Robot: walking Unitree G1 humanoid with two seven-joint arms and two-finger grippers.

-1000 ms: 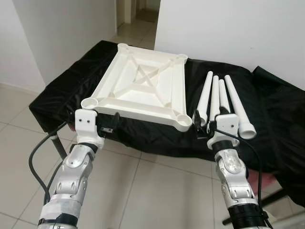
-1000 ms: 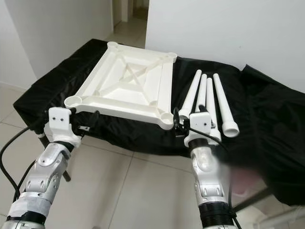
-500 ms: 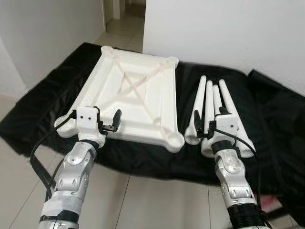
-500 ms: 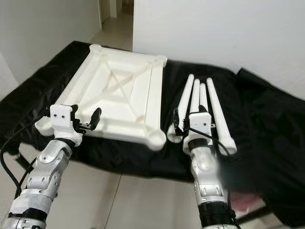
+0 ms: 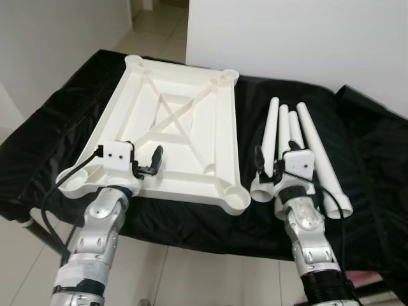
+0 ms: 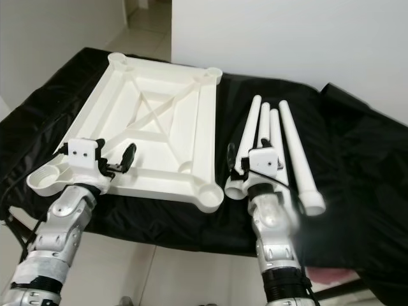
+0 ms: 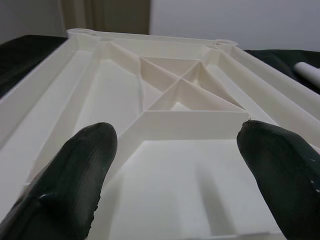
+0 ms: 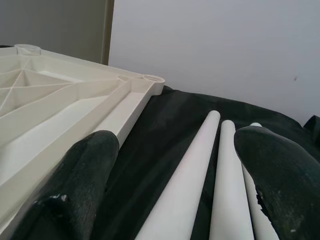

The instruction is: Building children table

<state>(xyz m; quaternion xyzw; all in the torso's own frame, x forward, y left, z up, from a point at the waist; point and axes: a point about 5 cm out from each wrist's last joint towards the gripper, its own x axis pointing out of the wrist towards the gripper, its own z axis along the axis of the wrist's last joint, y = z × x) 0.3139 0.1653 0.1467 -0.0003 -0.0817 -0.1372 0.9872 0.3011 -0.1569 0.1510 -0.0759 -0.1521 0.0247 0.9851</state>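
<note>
A black cloth (image 5: 357, 146) covers a low bench against a white wall, tiled floor below. On it the white plastic tabletop (image 5: 172, 127) lies upside down, ribs and four corner sockets facing up, and just beside it on the robot's right four white tapered legs (image 5: 296, 143) lie side by side. The left gripper (image 5: 145, 164) hovers over the tabletop's near edge, fingers apart and empty; the right gripper (image 5: 268, 167) hangs above the legs' wide ends, fingers likewise apart. The legs look light, stiff and smooth, so probably slippery; mid-shaft seems the safest hold. No brand or writing is readable.
</note>
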